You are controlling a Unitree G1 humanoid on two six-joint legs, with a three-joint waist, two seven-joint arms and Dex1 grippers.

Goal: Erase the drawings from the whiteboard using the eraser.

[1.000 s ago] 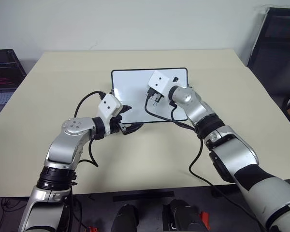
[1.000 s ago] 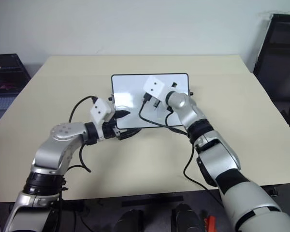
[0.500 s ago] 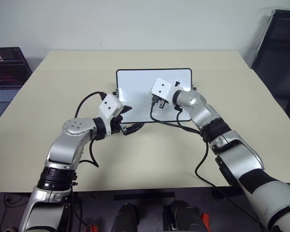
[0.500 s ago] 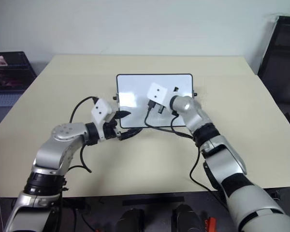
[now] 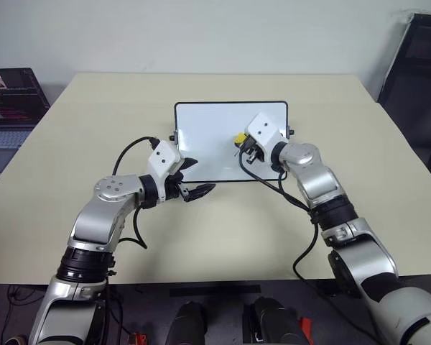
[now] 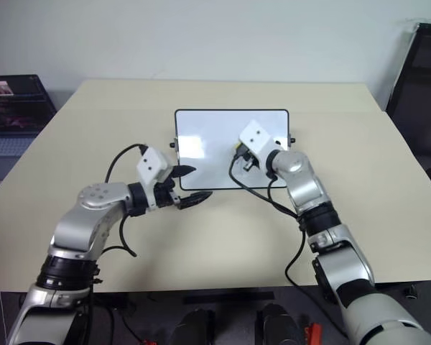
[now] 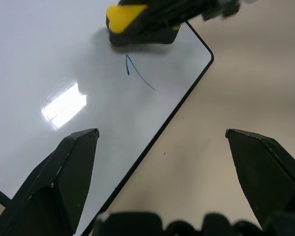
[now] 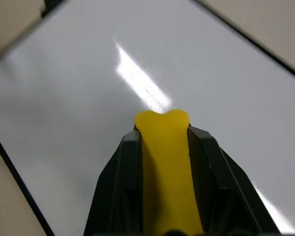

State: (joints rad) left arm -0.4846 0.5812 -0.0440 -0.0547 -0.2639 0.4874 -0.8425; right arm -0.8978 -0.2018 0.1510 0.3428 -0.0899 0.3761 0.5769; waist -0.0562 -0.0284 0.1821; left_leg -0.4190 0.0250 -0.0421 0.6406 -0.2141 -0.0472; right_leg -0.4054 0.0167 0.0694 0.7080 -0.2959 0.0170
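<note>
Blue drawings remnant beside the eraser appears from left wrist; right gripper pinches eraser, left gripper wide.

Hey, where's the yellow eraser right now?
The eraser is pinched in the right tool, over the right half of the whiteboard; in the left wrist view it sits just above a leftover blue stroke.

The whiteboard is glossy white with a thin black frame, and it lies on a pale cream bench. The eraser is bright yellow with a dark underside. One thin blue marker stroke marks the white surface. Both claws have black fingers, on silver-grey arms with white wrist blocks and black cables.
</note>
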